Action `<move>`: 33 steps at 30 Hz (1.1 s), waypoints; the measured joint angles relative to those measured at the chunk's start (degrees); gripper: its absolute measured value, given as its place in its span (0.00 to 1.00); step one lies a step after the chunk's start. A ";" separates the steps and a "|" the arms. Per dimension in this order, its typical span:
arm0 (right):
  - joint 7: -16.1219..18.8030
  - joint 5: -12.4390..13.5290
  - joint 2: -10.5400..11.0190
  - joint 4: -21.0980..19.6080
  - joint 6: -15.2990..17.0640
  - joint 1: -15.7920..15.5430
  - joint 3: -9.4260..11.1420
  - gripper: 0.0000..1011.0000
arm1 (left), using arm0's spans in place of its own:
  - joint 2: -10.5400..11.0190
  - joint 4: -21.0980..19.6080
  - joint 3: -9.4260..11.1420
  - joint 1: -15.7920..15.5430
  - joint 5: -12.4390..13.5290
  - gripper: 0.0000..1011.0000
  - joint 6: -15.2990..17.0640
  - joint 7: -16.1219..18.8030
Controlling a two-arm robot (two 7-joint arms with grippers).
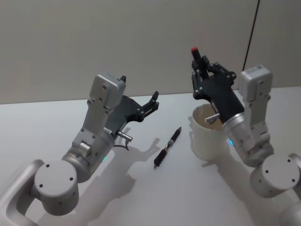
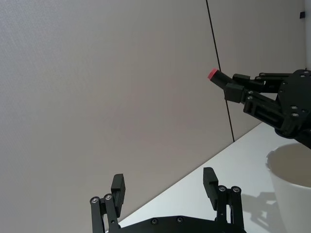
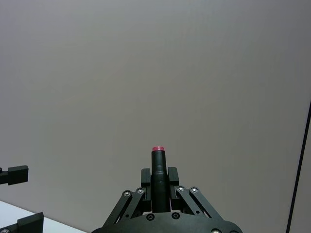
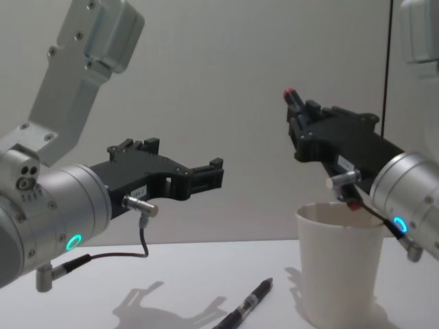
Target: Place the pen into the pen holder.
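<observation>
Right gripper (image 1: 201,66) clamped on black pen (image 1: 194,52) above pen holder (image 1: 207,141) rim; long axis steep, red end up and away. Left gripper (image 1: 139,89) spread wide, holding nothing. 2nd pen (image 1: 168,147) lies diagonally on table (image 1: 61,117), just left of pen holder.

Silver-grey arms (image 1: 101,101), teal light rings (image 4: 73,241) — black screw-studded left end effector (image 2: 164,179) and right end effector (image 3: 159,174).

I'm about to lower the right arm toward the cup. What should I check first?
1. Grip: right gripper shut on held pen, red end up: ok.
2. Alignment of held pen over cup mouth: cannot tell.
3. Stance: cup upright, mouth open: ok.
4. Other arm: left gripper open, apart from cup: ok.
5. Clutter: loose pen lies on table beside cup, not touching it: ok.
</observation>
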 joint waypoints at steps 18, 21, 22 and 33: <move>0.98 0.19 -0.82 1.31 0.39 0.08 -0.58 0.19 | 0.00 0.00 0.00 0.00 0.00 0.99 0.00 0.00; 1.05 0.25 -0.86 1.32 0.47 0.05 -0.62 0.19 | 0.00 0.00 0.00 0.00 0.00 0.99 0.00 0.00; 1.08 0.27 -0.87 1.33 0.50 0.04 -0.63 0.19 | 0.00 0.00 0.00 0.00 0.00 0.99 0.00 0.00; 1.28 0.42 -0.96 1.39 0.67 -0.02 -0.71 0.19 | 0.00 0.00 0.00 0.00 0.00 0.99 0.00 0.00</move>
